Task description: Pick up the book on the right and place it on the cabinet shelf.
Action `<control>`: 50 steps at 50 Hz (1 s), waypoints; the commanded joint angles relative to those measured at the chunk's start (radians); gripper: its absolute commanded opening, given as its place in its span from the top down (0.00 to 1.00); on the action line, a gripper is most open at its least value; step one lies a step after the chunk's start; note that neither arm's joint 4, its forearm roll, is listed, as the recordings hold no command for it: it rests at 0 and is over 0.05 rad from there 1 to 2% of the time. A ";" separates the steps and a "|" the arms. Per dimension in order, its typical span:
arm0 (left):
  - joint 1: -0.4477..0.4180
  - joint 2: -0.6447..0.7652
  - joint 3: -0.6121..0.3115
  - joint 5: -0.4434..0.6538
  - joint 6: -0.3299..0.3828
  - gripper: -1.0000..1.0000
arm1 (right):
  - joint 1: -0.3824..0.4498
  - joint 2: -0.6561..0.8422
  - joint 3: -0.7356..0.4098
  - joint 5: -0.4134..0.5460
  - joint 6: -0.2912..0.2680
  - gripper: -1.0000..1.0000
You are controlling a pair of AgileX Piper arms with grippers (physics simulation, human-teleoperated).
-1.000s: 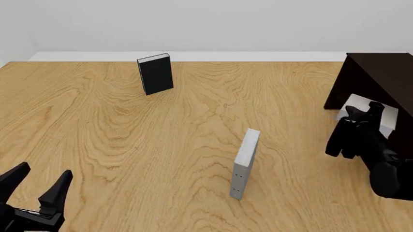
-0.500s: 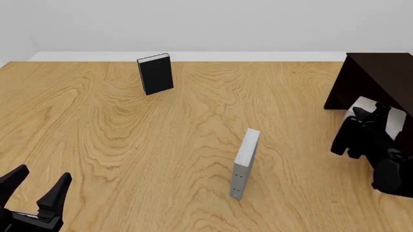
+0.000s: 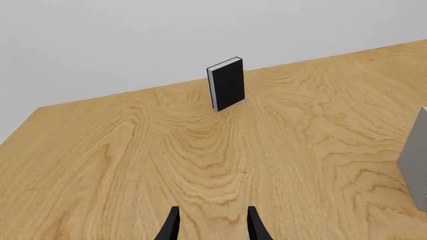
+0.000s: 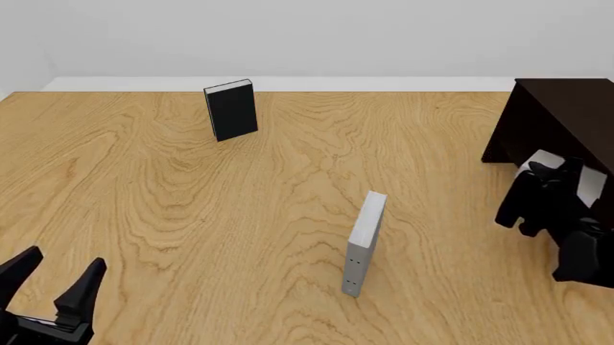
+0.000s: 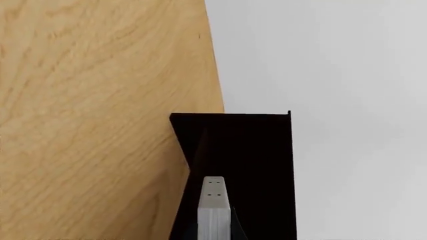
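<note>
The book (image 4: 587, 184), thick and light grey, is held upright in my right gripper (image 4: 548, 172), which is shut on it just in front of the dark cabinet (image 4: 561, 108) at the right edge of the table. In the right wrist view the book (image 5: 213, 210) points into the cabinet shelf (image 5: 250, 160), a dark recess straight ahead. The arm hides much of the book in the front view. At the near left, my left gripper (image 4: 56, 272) is open and holds nothing, its fingers (image 3: 172, 226) over bare wood.
Another grey book stands upright mid-table. A black book (image 4: 230, 109) stands at the far left-centre and also shows in the left wrist view (image 3: 227, 83). A white wall bounds the far table edge.
My right gripper has carried the book a little to the right and nearer, closer to the cabinet. The left gripper has sunk slightly toward the lower edge of the front view.
</note>
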State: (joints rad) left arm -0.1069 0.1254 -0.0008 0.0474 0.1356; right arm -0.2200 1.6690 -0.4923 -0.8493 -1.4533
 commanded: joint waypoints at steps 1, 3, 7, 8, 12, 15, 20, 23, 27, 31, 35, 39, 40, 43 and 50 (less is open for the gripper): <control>0.001 -0.012 0.000 0.010 -0.001 0.00 | -0.015 -0.011 -0.015 0.019 0.038 1.00; 0.000 -0.013 0.000 0.011 0.000 0.00 | -0.014 -0.007 -0.016 0.019 0.039 1.00; 0.003 -0.022 0.000 0.020 -0.003 0.00 | -0.016 -0.010 -0.020 0.033 0.047 1.00; 0.003 -0.022 0.000 0.020 -0.002 0.00 | -0.018 -0.010 -0.022 0.038 0.050 1.00; 0.004 -0.026 0.000 0.024 0.000 0.00 | -0.020 -0.009 -0.023 0.045 0.050 1.00; 0.002 -0.024 0.000 0.023 0.000 0.00 | -0.028 -0.004 -0.022 0.049 0.055 1.00; 0.003 -0.017 0.000 0.015 0.000 0.00 | -0.041 0.010 -0.023 0.046 0.064 1.00; 0.004 -0.021 0.000 0.019 0.001 0.00 | -0.042 0.014 -0.021 0.046 0.067 1.00; 0.004 -0.034 0.000 0.035 0.002 0.00 | -0.042 0.008 -0.023 0.057 0.072 1.00; 0.002 -0.016 0.000 0.016 0.002 0.00 | -0.039 0.009 -0.027 0.071 0.079 1.00; 0.001 -0.011 0.000 0.010 0.002 0.00 | -0.036 0.010 -0.027 0.082 0.087 1.00; 0.001 -0.018 0.000 0.018 0.002 0.00 | -0.031 0.013 -0.025 0.086 0.091 1.00; 0.001 -0.012 0.000 0.014 0.002 0.00 | -0.031 0.014 -0.025 0.086 0.091 1.00; 0.001 -0.009 0.000 0.010 0.002 0.00 | -0.030 0.015 -0.028 0.091 0.095 1.00; -0.002 -0.011 0.000 0.013 0.002 0.00 | -0.025 0.017 -0.032 0.106 0.103 1.00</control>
State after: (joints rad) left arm -0.1069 0.1144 -0.0009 0.0589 0.1371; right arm -0.2445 1.6667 -0.5189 -0.7736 -1.3825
